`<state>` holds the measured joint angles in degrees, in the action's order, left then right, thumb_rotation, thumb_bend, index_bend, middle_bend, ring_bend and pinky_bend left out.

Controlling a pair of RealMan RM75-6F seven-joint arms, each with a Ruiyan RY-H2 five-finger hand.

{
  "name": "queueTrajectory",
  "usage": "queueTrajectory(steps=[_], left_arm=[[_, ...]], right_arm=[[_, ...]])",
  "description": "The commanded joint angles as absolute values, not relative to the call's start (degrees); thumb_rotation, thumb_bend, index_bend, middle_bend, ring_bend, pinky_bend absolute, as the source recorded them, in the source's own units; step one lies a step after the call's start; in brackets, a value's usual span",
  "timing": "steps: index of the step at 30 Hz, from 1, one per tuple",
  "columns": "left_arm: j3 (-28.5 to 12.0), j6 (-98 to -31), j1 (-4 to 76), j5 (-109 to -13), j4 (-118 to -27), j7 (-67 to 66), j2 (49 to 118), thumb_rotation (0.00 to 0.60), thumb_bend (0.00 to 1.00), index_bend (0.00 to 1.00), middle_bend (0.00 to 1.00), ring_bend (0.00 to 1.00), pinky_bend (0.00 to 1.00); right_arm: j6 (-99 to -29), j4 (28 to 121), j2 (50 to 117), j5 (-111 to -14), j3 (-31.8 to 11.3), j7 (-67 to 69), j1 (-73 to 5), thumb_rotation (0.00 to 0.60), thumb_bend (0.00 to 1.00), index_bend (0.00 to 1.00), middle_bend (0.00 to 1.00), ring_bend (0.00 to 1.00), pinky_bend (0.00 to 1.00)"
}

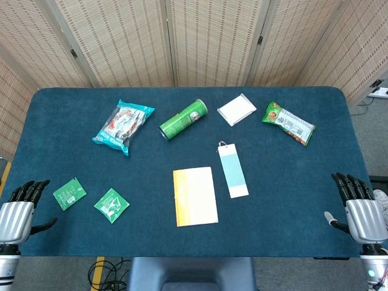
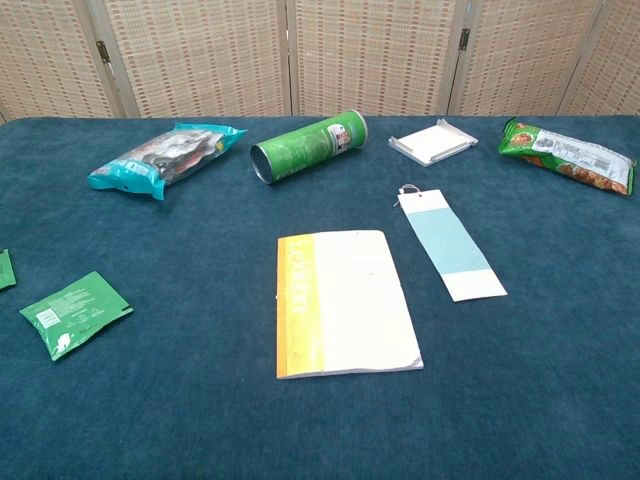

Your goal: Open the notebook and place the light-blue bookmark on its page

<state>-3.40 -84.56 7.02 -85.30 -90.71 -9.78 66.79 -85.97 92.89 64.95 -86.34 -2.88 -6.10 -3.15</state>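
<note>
The closed notebook (image 1: 195,196) is lying flat near the table's (image 1: 291,182) front edge, the light-blue bookmark (image 1: 233,170) lying just beside it to the right, apart. Behind them a green canister (image 1: 183,120) is lying on its side, contents hidden. The left hand (image 1: 17,212) and right hand (image 1: 362,211) are hovering above the front corners, fingers released, grasping nothing.

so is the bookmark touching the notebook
Apart. The chest view shows a strip of blue table between the bookmark and the notebook; the head view shows the same gap.

Bookmark (image 1: 233,171) just right of closed notebook (image 1: 194,196).
</note>
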Motion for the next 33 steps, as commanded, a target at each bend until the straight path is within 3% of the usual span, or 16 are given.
queueTrajectory(steps=[1,6,19,29,33], left_arm=[[-3.44,-84.63,7.07,-85.36,-90.6,-9.82,66.86,0.6,0.15,0.17,0.23,0.15,0.23],[-3.46,-84.92,7.13,-85.68,-90.46,-9.58,66.87,0.6,0.15,0.17,0.23,0.15,0.23],[-3.31,-85.3,7.05,-85.99,-90.61,-8.97,66.87,0.6,0.15,0.17,0.23,0.15,0.23],[-3.19,-85.76,6.79,-86.11,-90.66,-8.58,66.86,0.6,0.15,0.17,0.23,0.15,0.23],[-3.11,-85.47,6.73,-85.74,-90.56,-8.52,66.74,0.6,0.15,0.17,0.23,0.15,0.23]], right_arm=[[-85.8,92.63,65.16,-86.59,-2.72,-5.9,-3.22,0.6,0.15,0.08,0.09,0.08,0.13],[-85.65,91.84,65.59,-87.05,-2.46,-4.96,-3.25,0.6,0.15,0.03,0.09,0.08,0.13],[-84.88,89.8,64.86,-95.78,-1.66,-4.55,-7.1,0.6,0.15,0.03,0.14,0.08,0.13],[-76.02,88.68,67.69,-103.38,-1.79,-6.77,-16.79,0.6,0.11,0.21,0.21,0.08,0.13],[-72.97,86.22,71.02,-106.71,-1.99,-7.06,-21.36,0.6,0.09,0.24,0.23,0.09,0.13]])
